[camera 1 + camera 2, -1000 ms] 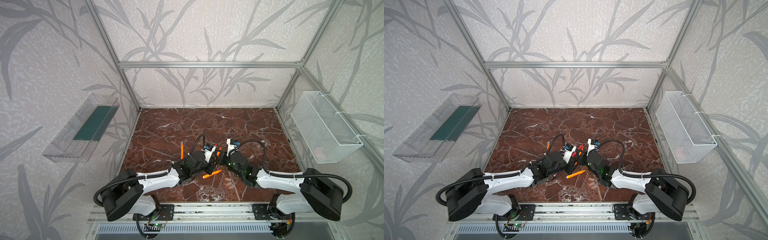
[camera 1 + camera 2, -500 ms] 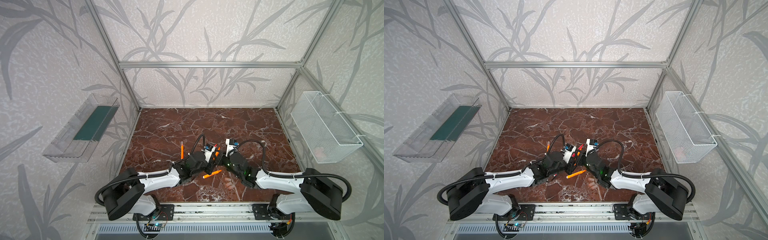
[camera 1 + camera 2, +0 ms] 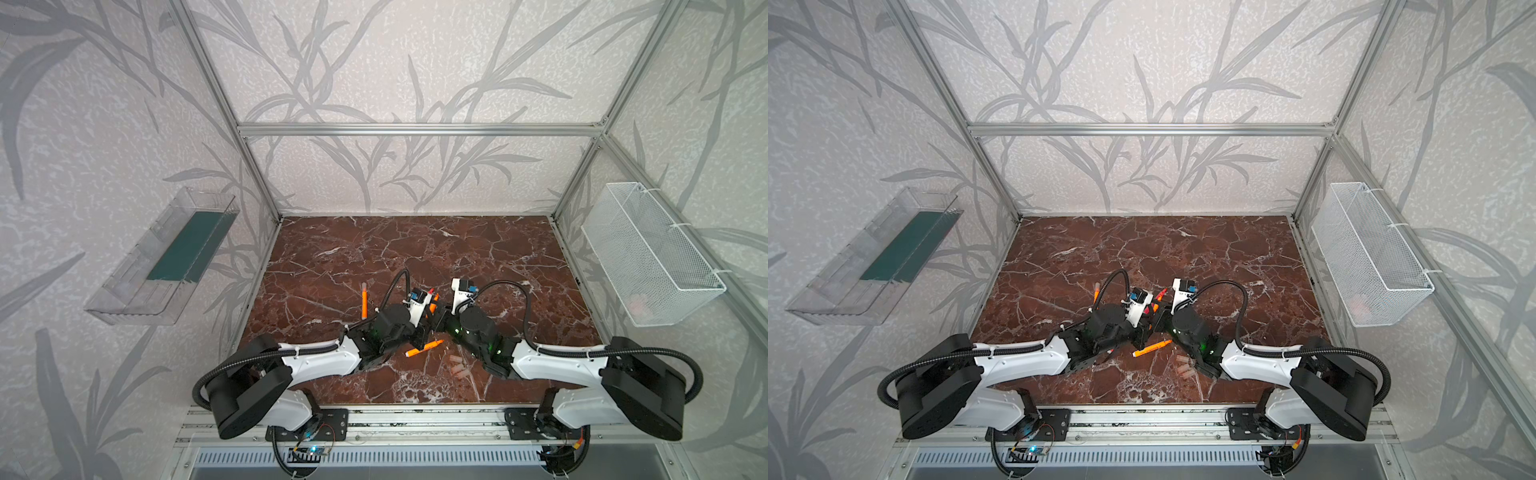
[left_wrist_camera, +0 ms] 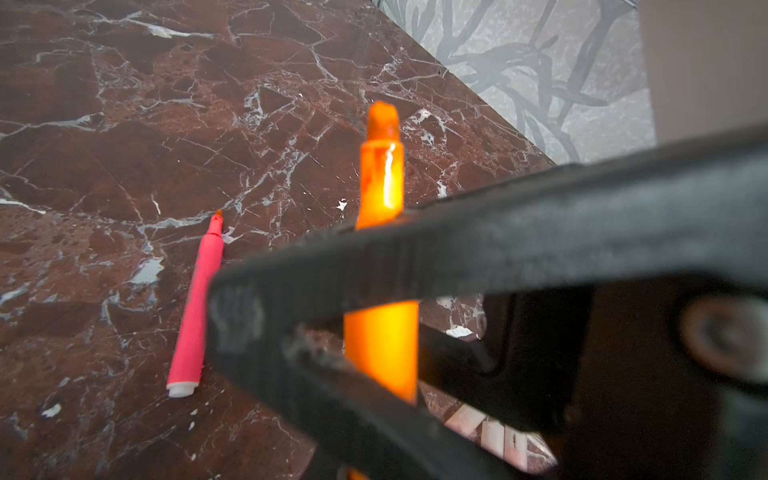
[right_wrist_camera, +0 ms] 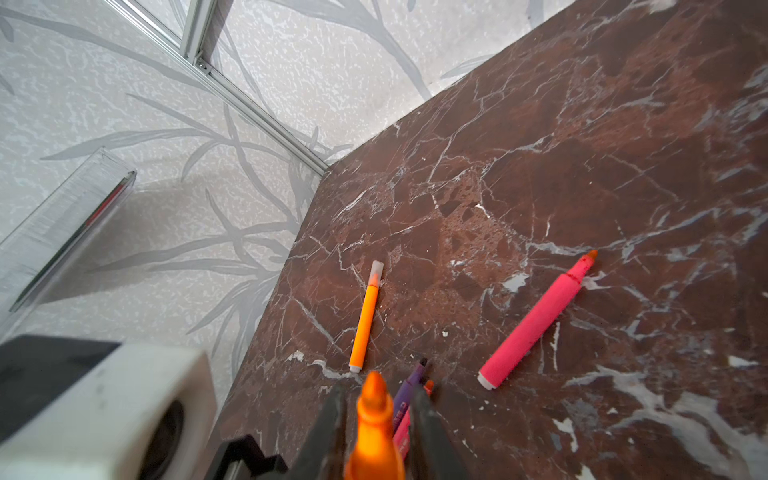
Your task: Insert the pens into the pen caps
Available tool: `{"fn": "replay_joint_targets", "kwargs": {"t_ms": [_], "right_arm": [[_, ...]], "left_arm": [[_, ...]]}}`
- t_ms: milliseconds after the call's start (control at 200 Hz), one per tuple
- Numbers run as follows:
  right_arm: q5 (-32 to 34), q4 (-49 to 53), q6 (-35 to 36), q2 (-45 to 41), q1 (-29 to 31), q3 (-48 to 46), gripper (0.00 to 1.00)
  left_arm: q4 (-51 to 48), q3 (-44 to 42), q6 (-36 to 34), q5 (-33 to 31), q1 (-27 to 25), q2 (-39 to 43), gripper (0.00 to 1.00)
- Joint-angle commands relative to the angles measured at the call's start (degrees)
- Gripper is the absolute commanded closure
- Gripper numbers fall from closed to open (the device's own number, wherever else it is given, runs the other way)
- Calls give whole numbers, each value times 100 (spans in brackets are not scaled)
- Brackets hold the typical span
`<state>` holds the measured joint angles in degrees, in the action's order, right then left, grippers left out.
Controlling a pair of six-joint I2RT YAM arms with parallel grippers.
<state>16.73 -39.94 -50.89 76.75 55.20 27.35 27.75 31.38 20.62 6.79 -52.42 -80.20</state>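
Observation:
My left gripper (image 4: 357, 328) is shut on an uncapped orange pen (image 4: 380, 187), its tip pointing away from the camera. The same pen (image 5: 374, 419) stands between the fingers of my right gripper (image 5: 376, 411), which is open with a thin gap on each side. In both top views the two grippers meet at mid-table and the orange pen (image 3: 424, 348) sticks out between them toward the back wall. A red-pink pen (image 5: 536, 320) lies bare on the marble. A purple pen (image 5: 409, 388) and another red-pink one lie under the right fingers. Several pen caps (image 3: 457, 365) lie beside the right arm.
An orange pen with a cap on it (image 3: 364, 300) lies left of the grippers. A clear shelf (image 3: 166, 266) hangs on the left wall and a white wire basket (image 3: 648, 257) on the right wall. The marble table (image 3: 415, 249) stretches toward the back wall.
The left jaws have shut on the orange pen, and the right jaws have eased off it. Both arms stay almost where they were.

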Motion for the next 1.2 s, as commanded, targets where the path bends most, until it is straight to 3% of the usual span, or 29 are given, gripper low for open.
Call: {"fn": "replay_joint_targets", "kwargs": {"t_ms": [0,130,300,540,720,855,985,1195], "right_arm": [[272,312,141,-283,46,-54,66],[348,577,222,-480,-16,-36,60],[408,718,246,-513,-49,26,59],[326,808,291,-513,-47,46,77],[344,960,341,-536,-46,113,81],[315,899,334,-598,-44,18,91],[141,903,244,-609,-36,16,98],[-23,463,107,-395,77,-126,100]], "left_arm": [[387,26,-20,285,22,-78,100],[549,-50,-84,485,22,-170,100],[600,-61,-42,665,22,-223,100],[622,-123,-67,631,21,-197,100],[635,-166,-50,639,22,-136,100],[658,-184,-51,588,22,-118,100],[601,-128,-6,423,22,-72,85],[574,6,-50,302,22,-90,72]]}}
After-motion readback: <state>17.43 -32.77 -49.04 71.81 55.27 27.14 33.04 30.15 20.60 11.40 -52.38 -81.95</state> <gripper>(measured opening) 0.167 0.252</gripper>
